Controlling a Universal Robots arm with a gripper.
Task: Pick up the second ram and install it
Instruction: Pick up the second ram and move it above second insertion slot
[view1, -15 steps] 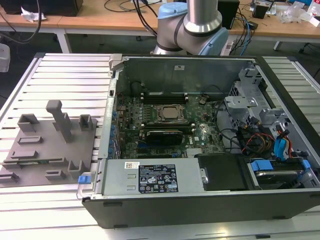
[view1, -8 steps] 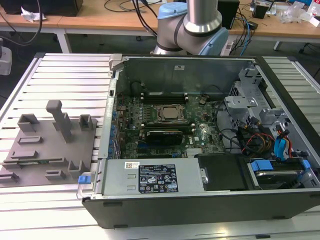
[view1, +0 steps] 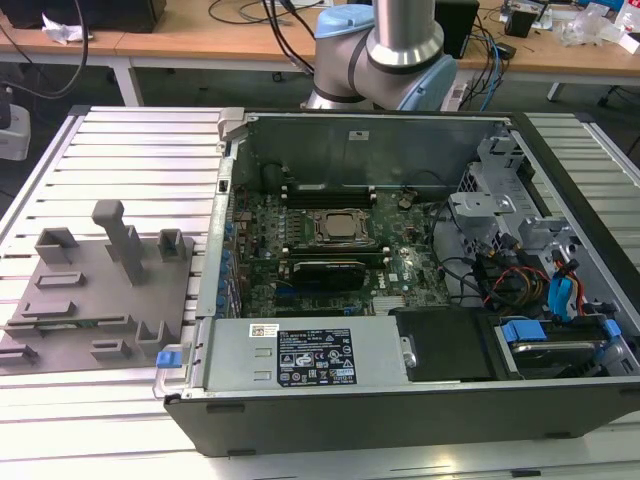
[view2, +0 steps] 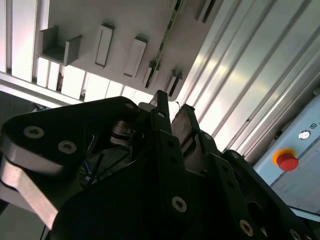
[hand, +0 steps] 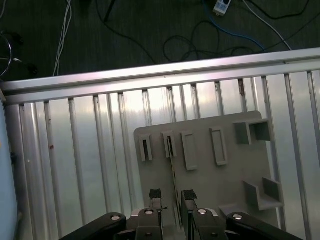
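The second ram (hand: 172, 160) is a thin green stick standing on edge in a slot of the grey plastic tray (hand: 220, 190). In the second wrist view the ram (view2: 162, 45) runs as a narrow line across the tray (view2: 125, 20). My gripper (hand: 171, 194) hangs above the tray, open, with one black fingertip on each side of the ram's line and apart from it. In the second wrist view the gripper (view2: 172, 106) shows a gap between its fingers. In the exterior view the tray (view1: 100, 290) lies at the left of the open computer case (view1: 400, 250).
The motherboard (view1: 330, 240) lies inside the case, with long black slots (view1: 325, 190) near the processor. A power supply (view1: 310, 355) and cables (view1: 520, 280) fill the case's near side and the exterior view's right. Ribbed aluminium table (hand: 90, 150) surrounds the tray. A red button (view2: 286, 161) sits beside the table.
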